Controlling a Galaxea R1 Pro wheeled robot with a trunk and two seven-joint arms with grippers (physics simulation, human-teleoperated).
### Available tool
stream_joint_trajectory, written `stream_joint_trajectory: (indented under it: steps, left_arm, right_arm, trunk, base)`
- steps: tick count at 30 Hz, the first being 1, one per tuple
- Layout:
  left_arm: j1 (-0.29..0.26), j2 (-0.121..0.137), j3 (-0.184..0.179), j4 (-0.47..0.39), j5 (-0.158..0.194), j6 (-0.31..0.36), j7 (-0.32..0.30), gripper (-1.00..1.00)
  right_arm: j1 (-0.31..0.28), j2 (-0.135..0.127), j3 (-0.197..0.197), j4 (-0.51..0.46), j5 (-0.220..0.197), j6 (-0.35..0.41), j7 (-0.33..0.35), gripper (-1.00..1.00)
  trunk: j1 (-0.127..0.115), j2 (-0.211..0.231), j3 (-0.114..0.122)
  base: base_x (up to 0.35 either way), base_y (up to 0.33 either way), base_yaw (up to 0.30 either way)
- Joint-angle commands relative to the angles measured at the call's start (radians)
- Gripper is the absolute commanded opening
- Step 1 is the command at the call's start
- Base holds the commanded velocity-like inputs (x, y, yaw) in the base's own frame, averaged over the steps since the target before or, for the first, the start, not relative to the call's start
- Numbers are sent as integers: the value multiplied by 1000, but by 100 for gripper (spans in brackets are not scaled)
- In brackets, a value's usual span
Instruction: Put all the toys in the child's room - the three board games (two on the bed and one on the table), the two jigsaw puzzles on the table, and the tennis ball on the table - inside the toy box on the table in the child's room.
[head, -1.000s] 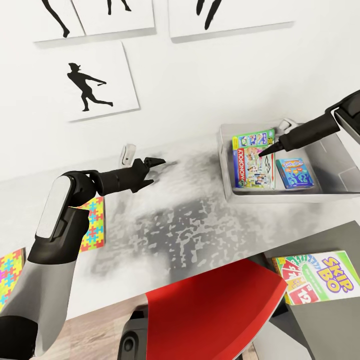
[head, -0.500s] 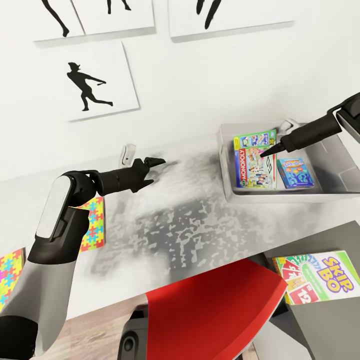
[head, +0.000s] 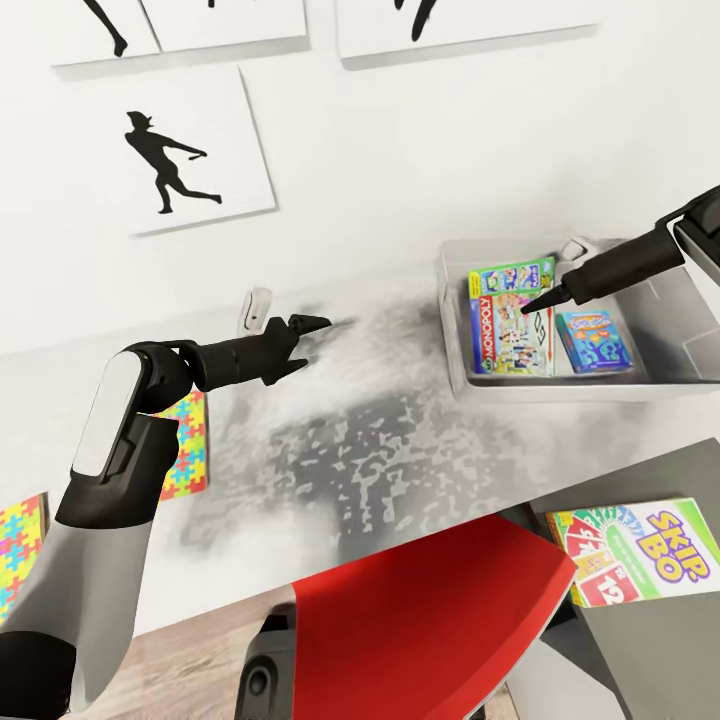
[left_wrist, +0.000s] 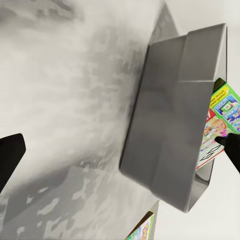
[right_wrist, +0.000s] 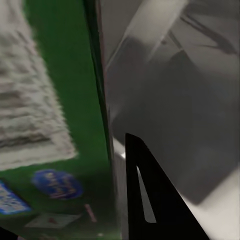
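The grey toy box (head: 452, 340) stands on the pale table (head: 350, 440) at the right. Inside it lie the MONOPOLY board game (head: 505, 340) and a blue box (head: 594, 342). My right gripper (head: 546, 299) holds the MONOPOLY box between its fingers. My left gripper (head: 308, 345) hovers open over the table's middle, aimed at the toy box (left_wrist: 170, 125). The SKIP-BO game (head: 640, 550) lies on the lower dark cabinet top. Two jigsaw puzzles (head: 185, 445) (head: 20, 555) lie at the table's left. The tennis ball and the bed are out of view.
A red chair (head: 430, 620) stands against the table's near edge. A small white object (head: 255, 305) sits by the wall behind my left gripper. Baseball-player pictures (head: 175, 165) hang on the white wall. The dark cabinet top (head: 650, 660) lies lower at the right.
The head camera has shifted a little, so the wall pictures sit higher and further left. My right gripper's tip has crept slightly right with the MONOPOLY box. The left arm holds still.
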Motion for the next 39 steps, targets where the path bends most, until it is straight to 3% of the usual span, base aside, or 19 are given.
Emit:
stream_joint_trajectory:
  steps: [1, 11, 16, 28, 29, 39]
  left_arm:
    - [-1, 0, -1, -1, 10, -1, 10, 100]
    - [-1, -1, -1, -1, 10, -1, 10, 100]
    - [-1, -1, -1, -1, 10, -1, 10, 100]
    - [-1, 0, -1, -1, 10, -1, 10, 100]
    - [-1, 0, -1, -1, 10, -1, 10, 100]
    - [-2, -1, -1, -1, 10, -1, 10, 100]
  right_arm:
    - [-1, -1, 7, -1, -4, 4, -1, -100]
    - [-2, -1, 0, -1, -6, -2, -1, -100]
    - [-1, -1, -42, -1, -5, -19, -1, -100]
    - [2, -1, -65, -1, -4, -45, -1, -100]
    - [3, -1, -65, -1, -4, -46, -2, 100]
    - [4, -1, -69, -2, -4, -51, -2, 100]
  trunk:
    - [1, -1, -2]
    - [1, -1, -6]
    - [1, -1, -7]
    - [1, -1, -7]
    - [1, -1, -7]
    - [1, -1, -7]
  base:
    - [0, 0, 0]
    - [0, 0, 0]
    - [0, 0, 0]
    - [0, 0, 0]
    - [0, 0, 0]
    - [0, 0, 0]
